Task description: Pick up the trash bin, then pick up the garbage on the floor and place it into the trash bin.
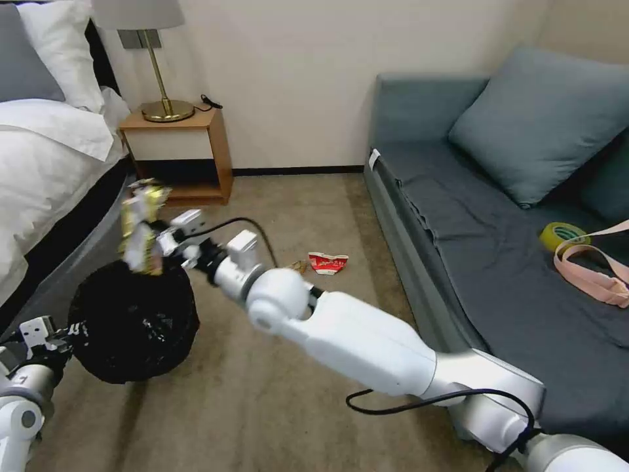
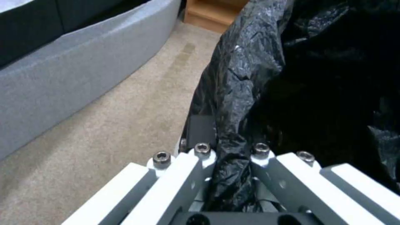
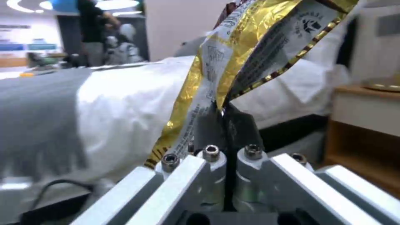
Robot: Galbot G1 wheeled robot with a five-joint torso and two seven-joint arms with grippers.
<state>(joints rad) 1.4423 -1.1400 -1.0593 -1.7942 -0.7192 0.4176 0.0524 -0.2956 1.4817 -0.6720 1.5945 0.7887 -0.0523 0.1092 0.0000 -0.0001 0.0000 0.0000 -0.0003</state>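
Carpeted bedroom floor (image 1: 262, 393), strewn carton (image 1: 327, 263)

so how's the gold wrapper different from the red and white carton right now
The flat gold-yellow snack wrapper hangs in the air, pinched by the right gripper above the black-bagged round trash bin; the crushed red-and-white paper carton lies on the carpet near the sofa, untouched. The wrapper is shiny foil and hangs long; the carton is matte and squashed low. Both are litter not yet in the bin, which the left gripper holds.
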